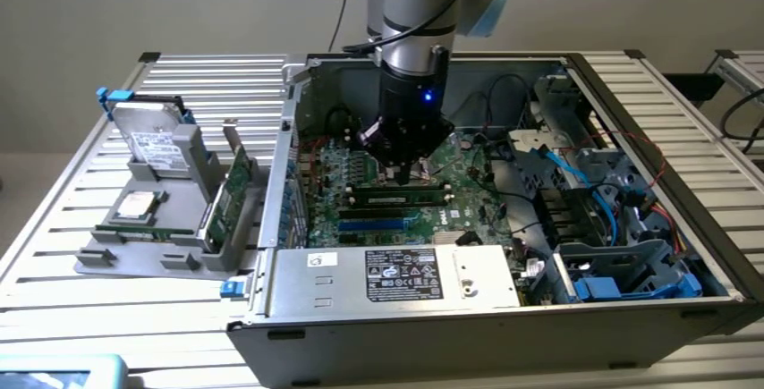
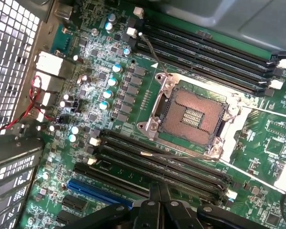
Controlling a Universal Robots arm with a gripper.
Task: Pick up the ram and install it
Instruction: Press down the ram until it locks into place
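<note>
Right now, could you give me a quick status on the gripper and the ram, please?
Gripper shut, low over motherboard. Ram lying in slot beneath fingertips. Nothing in the way.

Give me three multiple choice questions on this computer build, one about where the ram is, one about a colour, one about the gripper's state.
1. Where is the ram?
A. On the grey rack outside the case
B. In a motherboard slot, right under the gripper
C. On top of the power supply

2. What colour is the long slot next to the black memory slots?
A. Red
B. Yellow
C. Blue

3. How are the gripper's fingers?
A. Shut
B. Wide open
C. Clamped around a hard drive

Answers:
1 B: in the exterior view the green stick stands among the slots, below the fingertips.
2 C: the wrist view shows a blue slot beside the black ones.
3 A: the wrist view shows the fingers meeting, with nothing between them.
</note>
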